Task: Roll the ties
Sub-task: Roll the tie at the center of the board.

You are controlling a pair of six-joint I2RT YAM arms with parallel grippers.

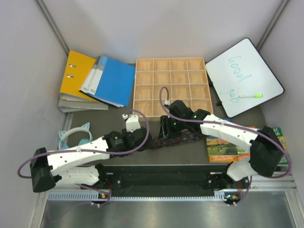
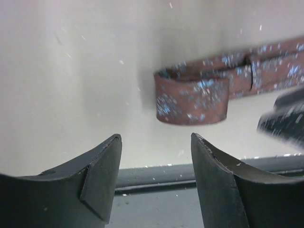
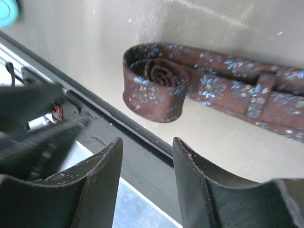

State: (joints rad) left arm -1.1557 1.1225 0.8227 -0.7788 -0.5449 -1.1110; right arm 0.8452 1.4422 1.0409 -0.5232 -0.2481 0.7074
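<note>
- Black rubbery fingers of the left gripper (image 2: 156, 138) stand wide apart with nothing between them, aimed at the rolled end of the tie (image 2: 192, 102).
- The right gripper (image 3: 147, 141) is also parted and empty, and it hangs just above the same roll from the other side.
- The tie lies on the table (image 2: 71, 71) between the two. One end is a loose, half-made coil standing on edge, and the unrolled length runs flat away from it.
- With neither gripper holding it, the coil looks slack. A nudge may make it spring open or tip over.
- Pinching only the outer wrap would likely drag the coil lopsided into a cone.
- The grippers are close together, so closing in at once risks a bump.
- The coil sits near the dark rail (image 3: 99, 116) at the table's near edge, and a push that way could send it over.
</note>
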